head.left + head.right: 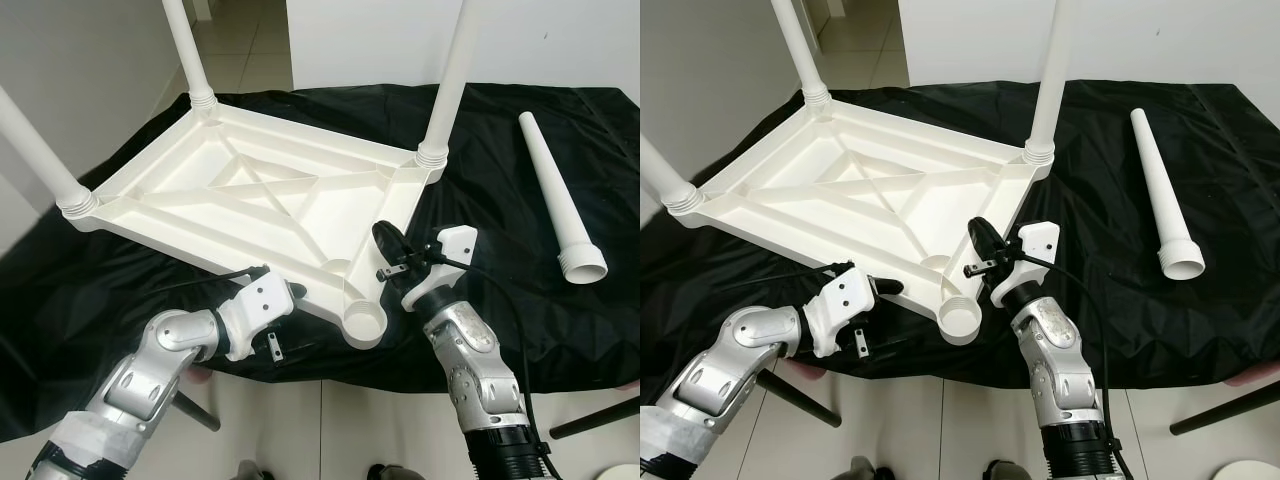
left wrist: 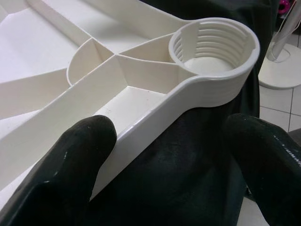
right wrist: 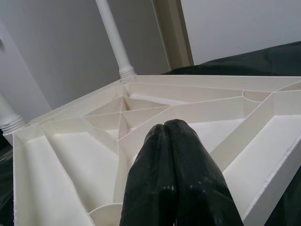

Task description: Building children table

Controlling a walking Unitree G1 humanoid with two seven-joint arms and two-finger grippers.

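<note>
A white plastic table top [image 1: 250, 190] lies upside down on a black cloth, with three white legs [image 1: 450, 75] screwed into its corners. The near corner's threaded socket [image 1: 365, 322] stands empty, seen close in the left wrist view [image 2: 214, 44]. A loose white leg [image 1: 555, 190] lies on the cloth at the right. My left gripper [image 1: 290, 291] is open, its fingers [image 2: 70, 165] straddling the top's near rim just left of the socket. Over the top's right near edge my right gripper [image 1: 390, 243] hovers, fingers [image 3: 171, 179] pressed shut with nothing between them.
The black cloth [image 1: 500, 290] covers a table whose near edge runs just below the socket. Tiled floor [image 1: 330, 430] lies beneath, and a dark support leg [image 1: 600, 415] shows at the lower right. A white wall [image 1: 370, 40] stands behind the table.
</note>
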